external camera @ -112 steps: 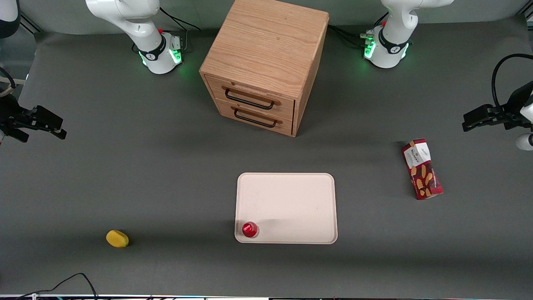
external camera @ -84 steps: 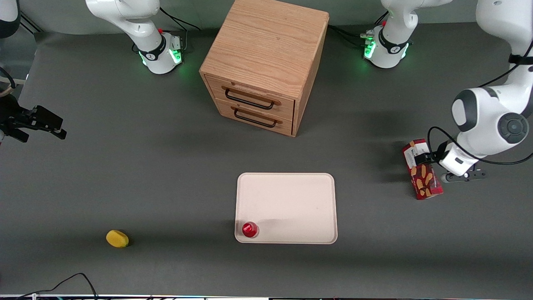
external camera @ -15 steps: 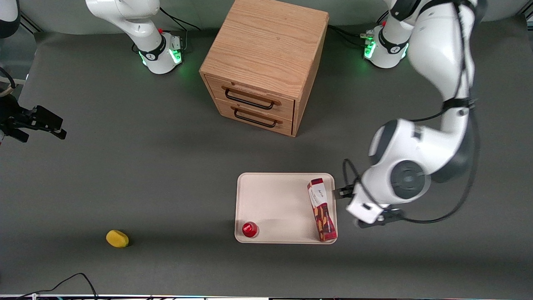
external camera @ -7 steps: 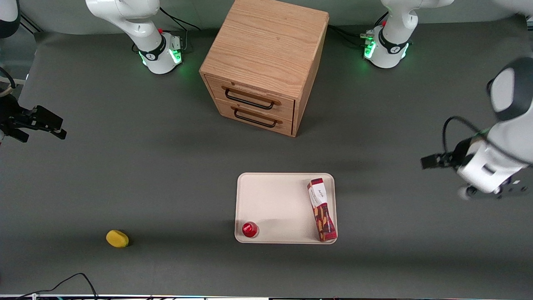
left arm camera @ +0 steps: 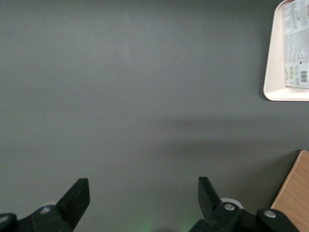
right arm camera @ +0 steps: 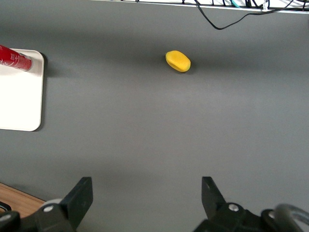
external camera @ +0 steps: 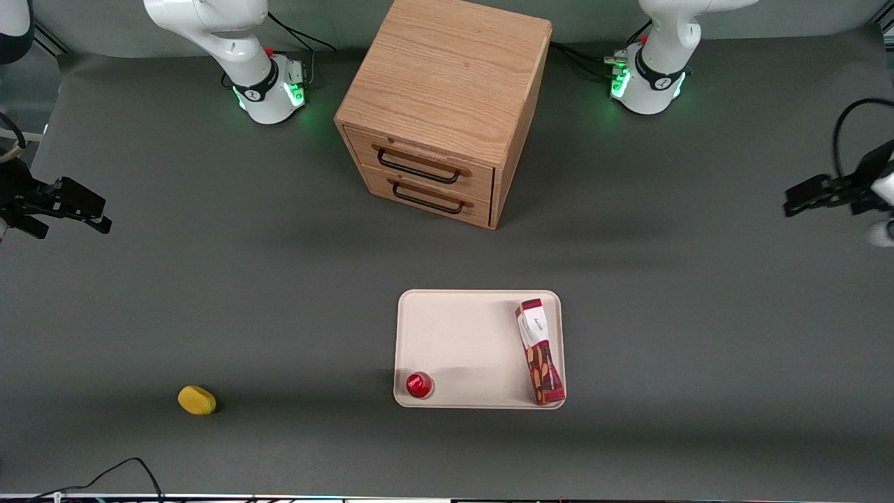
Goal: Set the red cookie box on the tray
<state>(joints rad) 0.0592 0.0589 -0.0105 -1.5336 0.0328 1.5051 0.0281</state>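
The red cookie box (external camera: 540, 351) stands on its long narrow side on the cream-pink tray (external camera: 461, 335), along the tray's edge nearest the working arm, its white-label end pointing away from the front camera. My left gripper (external camera: 790, 202) hovers at the working arm's end of the table, well clear of box and tray. In the left wrist view the gripper (left arm camera: 143, 193) is open over bare grey table with nothing between its fingers. That view also catches a corner of the tray (left arm camera: 273, 58) and the box's printed side (left arm camera: 295, 43).
A small round red object (external camera: 419, 385) stands on the tray's near corner toward the parked arm. A wooden two-drawer cabinet (external camera: 447, 105) sits farther from the front camera than the tray. A yellow lump (external camera: 197, 400) lies toward the parked arm's end.
The gripper carried the box from the working arm's end onto the tray, let it go and drew back to that end. In the last half second it moved farther from the tray.
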